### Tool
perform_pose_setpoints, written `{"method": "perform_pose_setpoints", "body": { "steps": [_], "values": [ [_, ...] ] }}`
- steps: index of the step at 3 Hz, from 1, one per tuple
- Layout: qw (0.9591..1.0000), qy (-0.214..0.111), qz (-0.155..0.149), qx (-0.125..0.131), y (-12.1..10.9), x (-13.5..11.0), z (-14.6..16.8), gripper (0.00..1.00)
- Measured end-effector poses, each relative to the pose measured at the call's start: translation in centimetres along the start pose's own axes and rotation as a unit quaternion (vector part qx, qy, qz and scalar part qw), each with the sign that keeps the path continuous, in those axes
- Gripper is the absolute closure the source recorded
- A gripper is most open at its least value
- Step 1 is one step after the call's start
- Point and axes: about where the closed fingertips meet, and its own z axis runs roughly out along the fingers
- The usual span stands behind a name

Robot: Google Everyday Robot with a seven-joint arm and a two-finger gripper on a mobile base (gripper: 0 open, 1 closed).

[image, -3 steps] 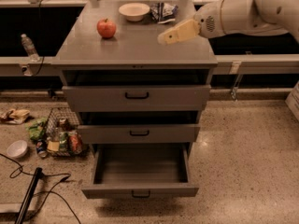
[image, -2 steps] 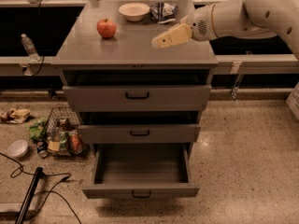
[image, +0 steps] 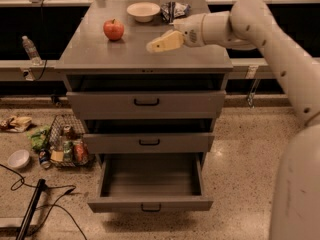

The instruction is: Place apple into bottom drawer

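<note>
Clearly the reach for the apple [image: 114,29] is the step in hand: it sits untouched on the counter [image: 95,56], left of centre, near the cream bowl [image: 143,11]. The gripper [image: 151,46] hovers over the counter to the apple's right, apart from it and carrying nothing; whether it is released or clenched cannot be told. The bottom drawer [image: 150,204] already stands pulled out. Next, I judge, the gripper must travel left to the apple and close around it.
</note>
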Motion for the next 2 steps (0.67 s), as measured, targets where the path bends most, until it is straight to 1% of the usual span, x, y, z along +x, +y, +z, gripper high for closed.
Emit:
{"method": "perform_pose_setpoints", "body": {
  "steps": [1,2],
  "values": [
    [0.9994,-0.031,-0.015,-0.005,-2.2,0.2,4.6,0.0],
    [0.9986,-0.043,-0.031,0.006,-4.1,0.1,8.9,0.0]
  ]
}}
